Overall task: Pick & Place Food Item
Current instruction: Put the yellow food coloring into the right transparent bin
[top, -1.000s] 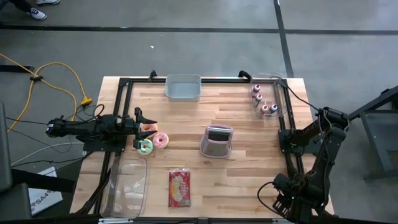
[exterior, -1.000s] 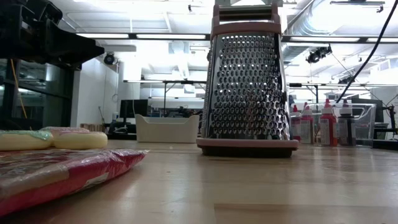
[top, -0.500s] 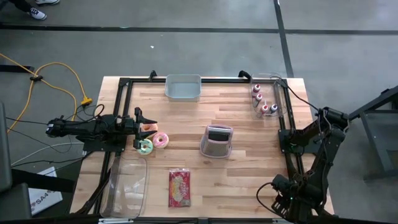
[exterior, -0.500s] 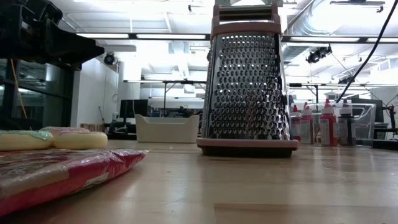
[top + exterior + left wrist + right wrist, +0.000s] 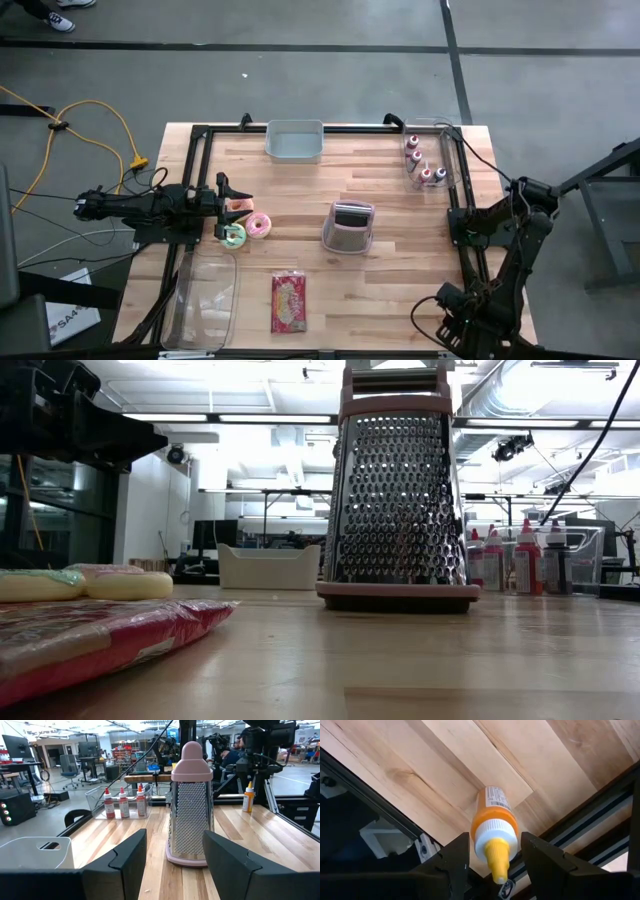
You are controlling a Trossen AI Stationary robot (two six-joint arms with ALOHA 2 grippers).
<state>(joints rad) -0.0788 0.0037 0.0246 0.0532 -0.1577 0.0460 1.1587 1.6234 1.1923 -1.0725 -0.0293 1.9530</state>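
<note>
Donuts (image 5: 246,229) lie just beside your left hand (image 5: 226,207), spread open, ready; your right hand (image 5: 490,865) straddles an orange bottle (image 5: 492,827), grip unclear.

Red packet (image 5: 90,645) cut off

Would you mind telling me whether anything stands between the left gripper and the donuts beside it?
Nothing visible does: the open left gripper sits right at the three donuts, and the box grater stands farther along the table.
</note>
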